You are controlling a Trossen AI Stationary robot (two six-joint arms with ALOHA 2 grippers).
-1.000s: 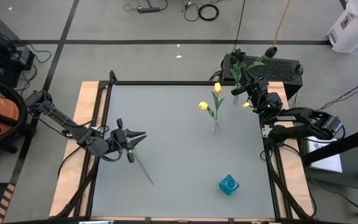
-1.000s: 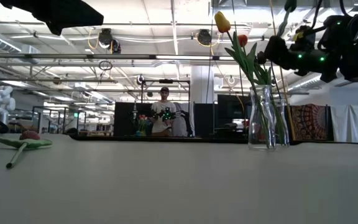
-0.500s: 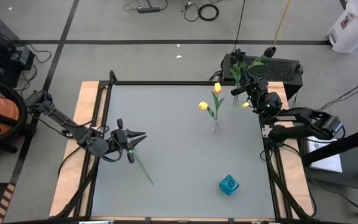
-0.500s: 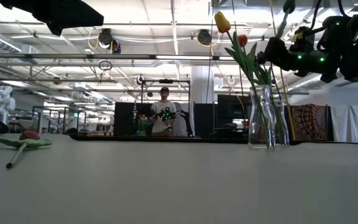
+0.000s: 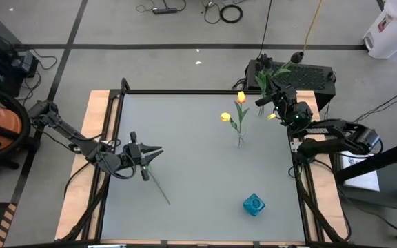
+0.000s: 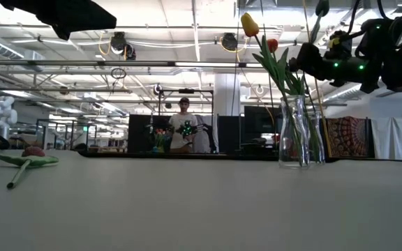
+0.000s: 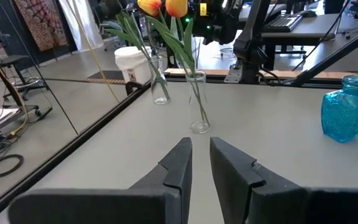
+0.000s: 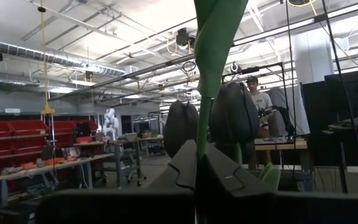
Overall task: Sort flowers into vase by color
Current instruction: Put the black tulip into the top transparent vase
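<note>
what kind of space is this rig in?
Looks like a large open robotics lab or workshop: exposed ceiling ducts, red parts bins on shelving, cables on the taped floor, and a person at a bench beyond the table.

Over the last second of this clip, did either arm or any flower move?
Nothing visibly changed: the right gripper stays shut on a dark tulip at the table's far right corner, and the left gripper still hovers over the flower lying on the table.

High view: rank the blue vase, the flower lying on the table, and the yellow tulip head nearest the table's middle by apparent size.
1. Flower lying on the table, its long stem the longest.
2. Blue vase.
3. Yellow tulip head, much smaller than the vase, though it stands nearer the overhead camera.
</note>
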